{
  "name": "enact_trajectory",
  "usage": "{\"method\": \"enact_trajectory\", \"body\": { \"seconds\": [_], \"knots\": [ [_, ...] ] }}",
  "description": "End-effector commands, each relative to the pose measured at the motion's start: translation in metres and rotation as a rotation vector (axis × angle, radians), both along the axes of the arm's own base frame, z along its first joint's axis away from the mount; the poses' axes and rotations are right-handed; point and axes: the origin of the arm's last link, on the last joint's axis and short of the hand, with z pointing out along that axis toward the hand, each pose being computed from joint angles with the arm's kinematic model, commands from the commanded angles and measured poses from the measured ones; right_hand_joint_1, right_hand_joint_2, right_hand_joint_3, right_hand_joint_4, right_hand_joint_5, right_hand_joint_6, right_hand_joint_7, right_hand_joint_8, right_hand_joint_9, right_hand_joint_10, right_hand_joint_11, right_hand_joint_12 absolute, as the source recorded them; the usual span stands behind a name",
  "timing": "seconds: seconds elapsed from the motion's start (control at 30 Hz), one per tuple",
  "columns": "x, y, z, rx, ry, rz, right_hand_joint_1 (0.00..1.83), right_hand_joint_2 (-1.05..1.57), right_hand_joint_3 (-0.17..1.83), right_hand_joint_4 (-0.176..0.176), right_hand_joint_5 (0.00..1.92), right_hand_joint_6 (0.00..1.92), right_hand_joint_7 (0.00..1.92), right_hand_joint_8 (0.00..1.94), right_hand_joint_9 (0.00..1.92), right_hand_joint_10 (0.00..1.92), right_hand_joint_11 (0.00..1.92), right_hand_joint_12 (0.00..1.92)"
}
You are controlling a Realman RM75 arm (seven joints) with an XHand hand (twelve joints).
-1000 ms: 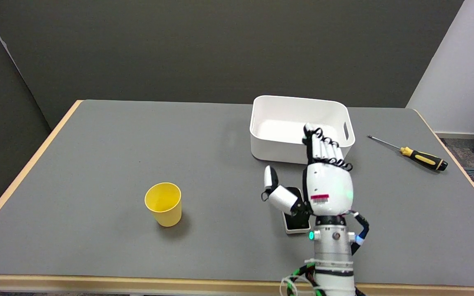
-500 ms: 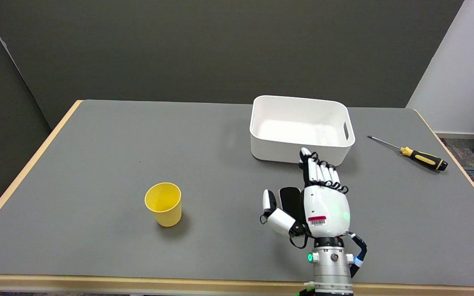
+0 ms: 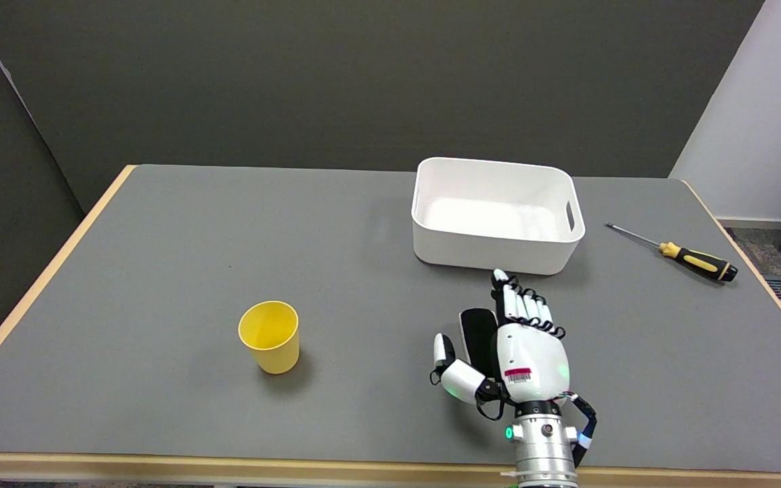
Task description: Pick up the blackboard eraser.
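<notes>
Low at the table's near edge, the right robot hand (image 3: 523, 352) reaches in from the lower right, its white back turned up toward the camera and a small red-and-white label showing near the wrist. Its fingers (image 3: 523, 308) are stretched straight out and held side by side, pointing toward the far side of the table, while the thumb (image 3: 446, 359) stands apart to the left; the hand is spread and holds nothing. The silver wrist section just below it carries a small green light.

Between the thumb and the fingers lies the blackboard eraser (image 3: 477, 335), a dark, oblong thing with a rounded far end, flat on the table (image 3: 160, 271). The palm covers its near part, so only the far portion shows. Whether the hand touches it or hovers just over it cannot be told from this view.

To the left, well apart from the hand, a yellow cup (image 3: 269, 337) stands upright with its mouth open to the camera.

Farther back, just beyond the fingertips, sits a white bin (image 3: 424, 227) with rounded corners and a slot handle in its right wall. To its right, near the table's right edge, a screwdriver (image 3: 682, 253) with a yellow-and-black handle lies flat, its thin metal shaft pointing left and away.
</notes>
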Motion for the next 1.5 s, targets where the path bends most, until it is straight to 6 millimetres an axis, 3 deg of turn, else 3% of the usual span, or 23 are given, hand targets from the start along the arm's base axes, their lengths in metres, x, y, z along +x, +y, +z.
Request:
{"method": "enact_trajectory", "body": {
  "seconds": [0.03, 1.0, 1.13, 1.5],
  "knots": [
    [-0.018, -0.009, 0.005, 0.007, -0.071, -0.087, 0.4, 0.71, 0.78, -0.176, 0.04, 0.32, 0.18, 0.57, 0.11, 0.91, 0.09, 1.35],
    [-0.03, -0.014, 0.01, 0.001, -0.128, -0.127, 0.41, 0.7, 0.78, -0.176, 0.03, 0.32, 0.16, 0.54, 0.1, 0.9, 0.08, 1.34],
    [-0.031, -0.017, 0.01, 0.013, -0.132, -0.133, 0.46, 0.71, 0.78, -0.176, 0.03, 0.32, 0.15, 0.54, 0.1, 0.9, 0.08, 1.34],
    [-0.031, -0.025, 0.009, 0.044, -0.129, -0.141, 0.81, 0.76, 0.89, -0.176, 0.04, 0.31, 0.16, 0.59, 0.21, 0.98, 0.15, 1.42]
  ]
}}
